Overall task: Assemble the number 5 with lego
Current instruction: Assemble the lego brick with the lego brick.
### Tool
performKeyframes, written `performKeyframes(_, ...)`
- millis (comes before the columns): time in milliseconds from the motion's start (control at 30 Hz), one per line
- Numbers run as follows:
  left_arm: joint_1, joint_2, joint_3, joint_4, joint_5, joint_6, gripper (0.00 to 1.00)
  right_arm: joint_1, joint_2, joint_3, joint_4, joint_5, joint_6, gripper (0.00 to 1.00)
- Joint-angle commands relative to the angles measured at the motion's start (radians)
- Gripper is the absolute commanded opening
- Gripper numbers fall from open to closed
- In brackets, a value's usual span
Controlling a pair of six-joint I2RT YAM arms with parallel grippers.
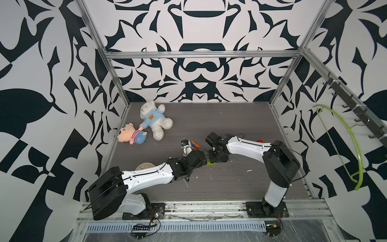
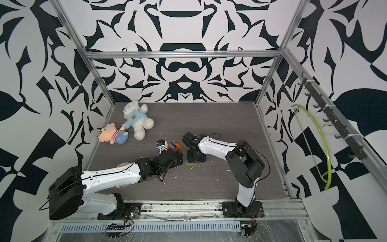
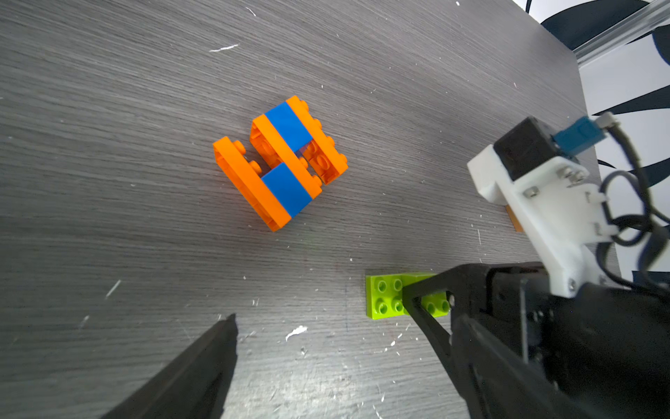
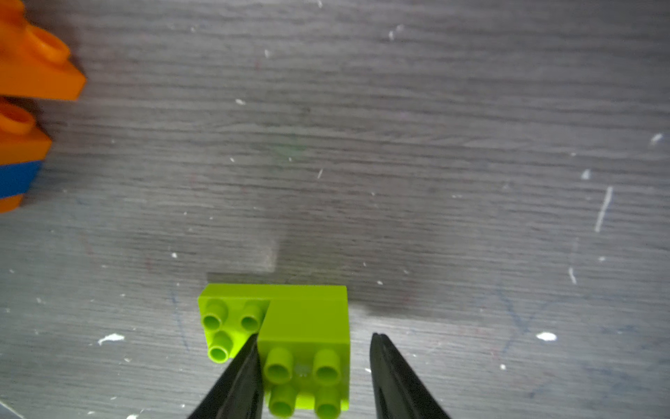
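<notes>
**Surface.** Grey wood-grain table (image 1: 230,121), scuffed with white flecks; it bears every item listed.

**Item 1.** Orange-and-blue lego assembly (image 3: 279,163): three orange bars joined by two blue squares, lying on its side near the table's middle. Seen in both top views (image 1: 193,145), just beyond the two wrists.

**Item 2.** Lime green lego (image 4: 301,326): a raised block seated on a longer studded base, flat on the table, near the assembly but apart from it.

**Item 3.** Red brick (image 1: 260,141), mostly hidden behind the right arm.

**Right gripper** (image 4: 313,337): jaws parted and straddling the raised lime block. One finger touches the block's side; the other stands clear of it with a gap.

**Left gripper** (image 3: 333,321): hangs over bare table between items 1 and 2. One finger (image 3: 217,344) sits well to the side; the other blends with the right arm's dark parts. It reads as spread, with nothing between the fingers.

**Other.** White teddy bear (image 1: 154,120) and pink-faced doll (image 1: 130,135), touching, at the far left corner. Round cream clock (image 1: 144,166), partly under the left arm.
</notes>
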Motion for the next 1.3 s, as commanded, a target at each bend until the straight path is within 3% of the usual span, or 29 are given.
performKeyframes(0,0.0,0.009,0.032,-0.014,-0.013,0.009,0.99,0.005,-0.046,0.003,-0.019,0.018,0.0,0.5)
performKeyframes(733,0.001,0.02,0.031,-0.008,-0.007,0.005,0.99,0.006,0.066,-0.063,-0.001,0.003,0.002,0.28)
performKeyframes(1000,0.0,0.029,0.041,-0.009,-0.002,0.017,0.99,0.005,0.061,-0.021,-0.047,0.04,-0.006,0.28)
performKeyframes(1267,0.001,0.016,0.046,-0.011,-0.008,0.028,0.99,0.005,-0.003,-0.007,-0.04,0.021,-0.003,0.39)
